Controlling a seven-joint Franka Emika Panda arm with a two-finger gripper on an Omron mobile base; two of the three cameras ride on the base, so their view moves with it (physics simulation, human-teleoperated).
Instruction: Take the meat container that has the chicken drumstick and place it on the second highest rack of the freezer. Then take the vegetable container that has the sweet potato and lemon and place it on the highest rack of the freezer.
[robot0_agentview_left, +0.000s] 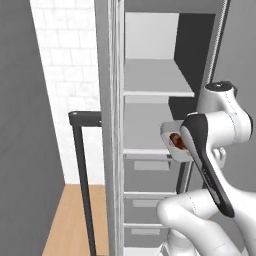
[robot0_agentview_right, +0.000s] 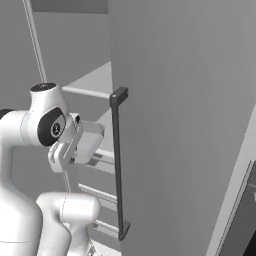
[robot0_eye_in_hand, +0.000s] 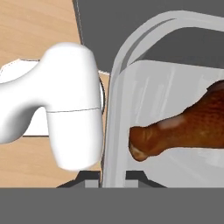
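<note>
The gripper (robot0_eye_in_hand: 113, 177) is clamping the near rim of the clear plastic meat container (robot0_eye_in_hand: 175, 109) holding the reddish-brown chicken drumstick (robot0_eye_in_hand: 183, 127), carrying it toward the tall grey freezer (robot0_agentview_left: 150, 75). The bent white arm is holding it level beside the light-grey second highest rack (robot0_agentview_left: 145, 150). Next move probably calls for pushing it forward onto that rack before letting go.

A white tiled wall (robot0_agentview_left: 62, 75) stands left of the cabinet, above a light wood floor (robot0_agentview_left: 67, 220). A dark grey panel (robot0_agentview_left: 20, 125) fills the near left side.
</note>
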